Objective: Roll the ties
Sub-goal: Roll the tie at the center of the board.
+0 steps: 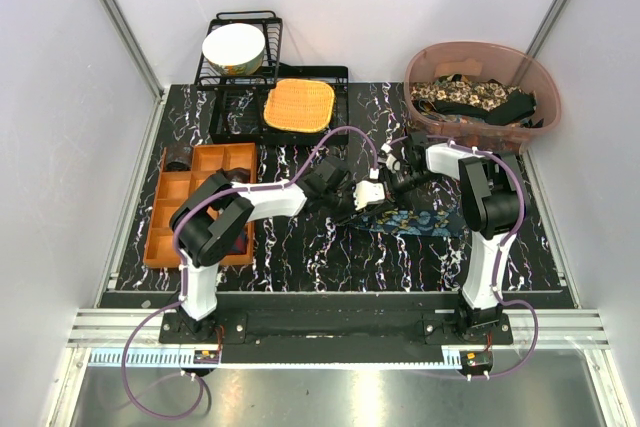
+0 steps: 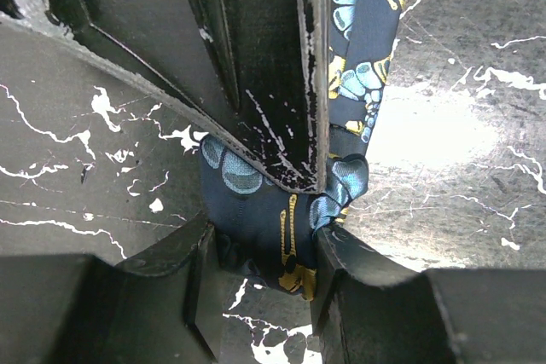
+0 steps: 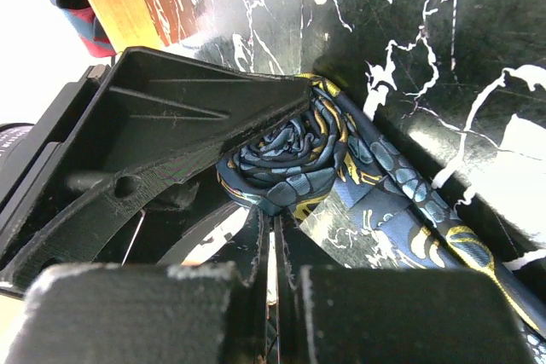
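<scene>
The dark blue tie point(image 1: 420, 220) with teal and yellow print lies on the black marbled surface point(image 1: 300, 247) at centre right, between the two arms. Its flat length runs to the right and its left end is wound into a small roll point(image 3: 286, 159). The left gripper point(image 2: 264, 274) reaches in from the left and holds this roll: its jaws stand at a narrow setting, one finger point(image 2: 171, 287) on each side, with the fabric touching both. The right gripper point(image 3: 273, 236) comes in from the opposite side with its jaws pressed together, tips just at the lower edge of the roll. Whether any fabric is pinched between them cannot be told. In the left wrist view, one black finger of the right gripper lies across the tie just above the roll. In the right wrist view, a finger of the left gripper point(image 3: 171, 125) rests against the left side of the roll, and the unrolled length trails away to the lower right. The remaining ties point(image 1: 470, 97) are heaped in a translucent brown bin point(image 1: 545, 87) at the far right corner. An orange woven mat point(image 1: 298, 105) sits at the far centre, a white bowl point(image 1: 234, 47) stands in a black wire rack point(image 1: 270, 32) behind it, and an orange divided tray point(image 1: 160, 237) rests on the left.
</scene>
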Available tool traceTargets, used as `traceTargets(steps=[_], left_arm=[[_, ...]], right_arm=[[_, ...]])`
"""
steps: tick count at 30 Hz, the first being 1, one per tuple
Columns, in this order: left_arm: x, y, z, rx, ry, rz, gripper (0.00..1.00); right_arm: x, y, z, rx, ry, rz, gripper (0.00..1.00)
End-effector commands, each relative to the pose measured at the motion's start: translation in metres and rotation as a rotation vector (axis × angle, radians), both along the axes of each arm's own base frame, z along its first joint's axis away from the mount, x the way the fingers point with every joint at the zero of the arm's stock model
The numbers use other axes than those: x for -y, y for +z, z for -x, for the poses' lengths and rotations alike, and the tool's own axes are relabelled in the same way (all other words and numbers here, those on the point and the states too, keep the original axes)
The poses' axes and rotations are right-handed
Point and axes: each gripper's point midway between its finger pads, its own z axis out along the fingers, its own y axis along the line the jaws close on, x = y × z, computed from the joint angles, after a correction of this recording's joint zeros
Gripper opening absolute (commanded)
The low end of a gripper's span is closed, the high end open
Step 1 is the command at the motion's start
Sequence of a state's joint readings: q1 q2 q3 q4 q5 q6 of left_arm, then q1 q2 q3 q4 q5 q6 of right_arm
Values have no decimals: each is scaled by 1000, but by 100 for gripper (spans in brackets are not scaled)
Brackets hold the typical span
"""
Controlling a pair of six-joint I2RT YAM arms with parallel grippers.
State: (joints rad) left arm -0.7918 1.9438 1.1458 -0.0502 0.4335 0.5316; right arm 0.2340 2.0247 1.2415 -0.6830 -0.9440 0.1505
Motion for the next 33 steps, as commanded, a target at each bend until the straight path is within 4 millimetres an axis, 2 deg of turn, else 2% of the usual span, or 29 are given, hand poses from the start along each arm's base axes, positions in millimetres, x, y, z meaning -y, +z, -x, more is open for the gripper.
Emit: traceTargets(steps=[1,2,7,8,9,10,11,12,13,22,28,33], left_arm=[[-39,-60,31,-173,7,-172,23],[-40,-60,27,-184,16,-159,31],[-27,-49,30,-203,-24,-35,45],[-20,-42,25,-177,-34,8,48],[-20,-43,35,-203,-55,26,50],[-9,-32,27,-161,-54,92,54],[-6,-29,26,-149,-50,121,60],[-6,-30,31,-161,-60,146,62],[1,-23,27,-140,-62,186,64],[23,-18,28,-139,-119,321,65],[30,-20,32,-94,-172,328,61],[34,-21,29,-45,-143,307,62]], right_arm=[[20,-23,4,32,35,157,0],[23,-29,5,24,40,177,0],[38,-47,10,-2,66,287,0],[40,-51,9,-7,66,308,0],[41,-53,8,-9,68,316,0],[43,-57,9,-22,71,329,0],[46,-59,8,-21,73,350,0],[47,-62,7,-24,77,363,0],[49,-63,8,-29,82,372,0],[61,-76,7,-18,100,451,0],[62,-81,3,-16,105,459,0],[63,-86,6,-30,116,458,0]])
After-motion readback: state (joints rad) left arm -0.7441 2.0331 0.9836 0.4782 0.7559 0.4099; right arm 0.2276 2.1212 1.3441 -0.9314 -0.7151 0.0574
